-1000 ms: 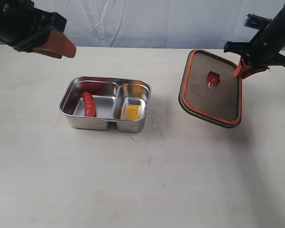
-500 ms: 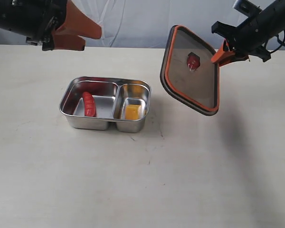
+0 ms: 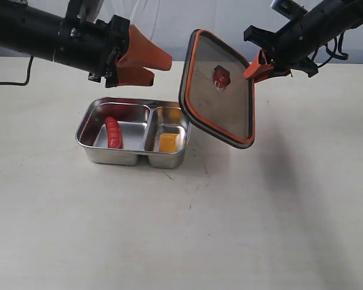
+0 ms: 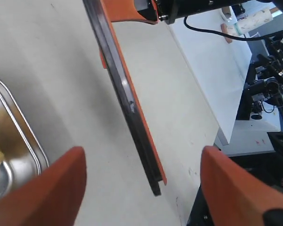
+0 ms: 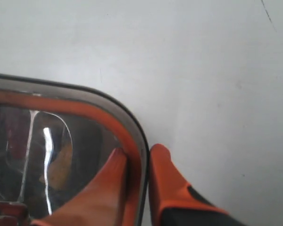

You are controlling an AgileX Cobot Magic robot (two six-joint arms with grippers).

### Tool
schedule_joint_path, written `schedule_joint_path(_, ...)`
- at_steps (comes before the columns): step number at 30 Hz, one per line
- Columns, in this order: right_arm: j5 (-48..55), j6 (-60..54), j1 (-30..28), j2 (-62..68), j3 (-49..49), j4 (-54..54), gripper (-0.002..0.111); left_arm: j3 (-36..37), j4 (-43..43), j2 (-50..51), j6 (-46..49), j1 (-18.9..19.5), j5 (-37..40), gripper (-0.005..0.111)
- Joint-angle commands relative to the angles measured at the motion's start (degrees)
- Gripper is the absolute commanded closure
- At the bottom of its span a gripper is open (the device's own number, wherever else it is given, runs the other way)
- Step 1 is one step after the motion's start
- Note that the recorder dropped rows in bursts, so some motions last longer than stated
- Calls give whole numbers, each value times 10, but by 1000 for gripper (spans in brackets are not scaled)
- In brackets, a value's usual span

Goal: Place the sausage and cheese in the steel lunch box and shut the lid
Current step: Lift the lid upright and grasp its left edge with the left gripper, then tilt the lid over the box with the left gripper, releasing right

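Sausage [image 3: 113, 132] and cheese [image 3: 167, 141] lie in the steel lunch box [image 3: 133, 101]. For closing, the right end effector [image 3: 255, 67] pinches the tilted lid [image 3: 221, 99] by its rim at the box's two o'clock. The left end effector [image 3: 161, 67] hovers spread at twelve o'clock.

No readable text anywhere I look, no label, brand, number or sign on any surface, lettering too far and blurred in my left wrist view
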Motion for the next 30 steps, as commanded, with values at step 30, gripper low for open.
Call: schedule_joint_path(30,25,-59,10,-9,0,90,109,0,-22,19,-1,-106,-135,52)
